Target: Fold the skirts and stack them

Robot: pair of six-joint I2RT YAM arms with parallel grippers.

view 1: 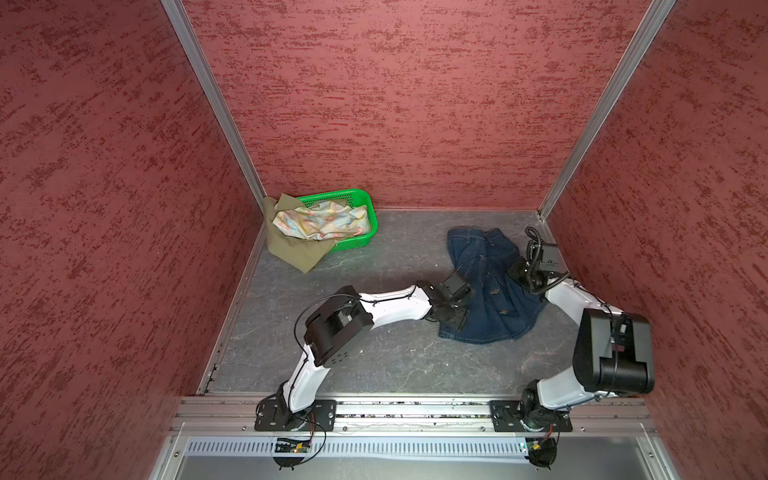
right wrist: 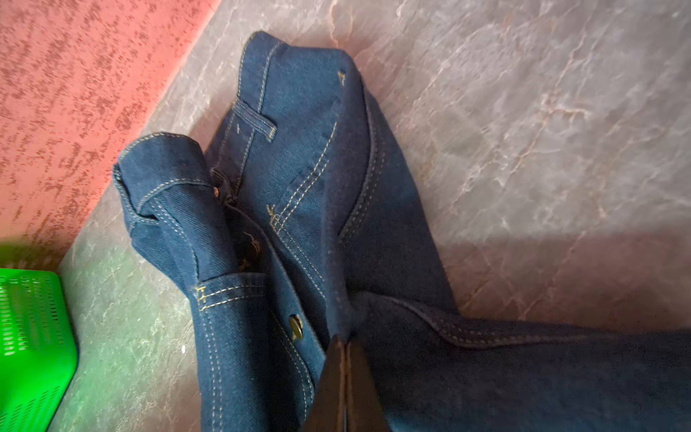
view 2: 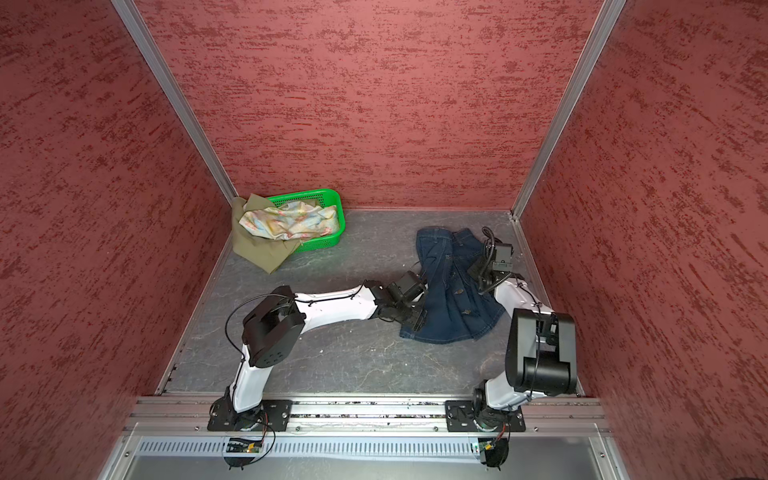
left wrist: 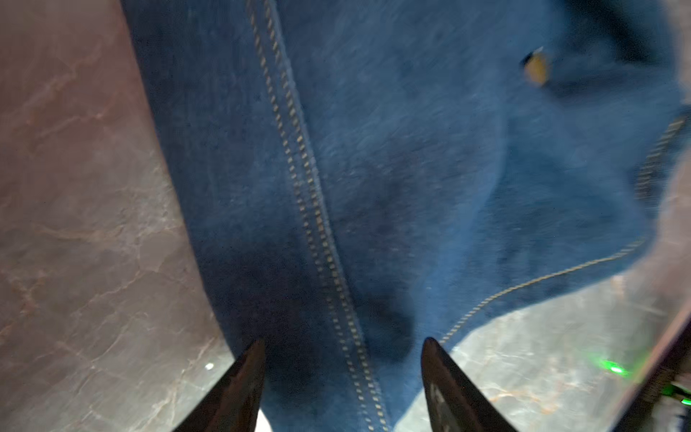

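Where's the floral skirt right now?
In both top views the floral skirt lies bunched in the green basket in the far left corner, over the olive skirt that drapes out of it.

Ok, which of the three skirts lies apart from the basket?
The dark blue denim skirt, alone on the table; the floral skirt and olive skirt are bunched at the green basket.

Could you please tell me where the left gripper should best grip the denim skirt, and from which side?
Probably the skirt's hem corner by the double-stitched seam, coming in low from the left over bare table. That edge lies free there, the open left gripper straddles it, and the right gripper holds a fold near the waist.
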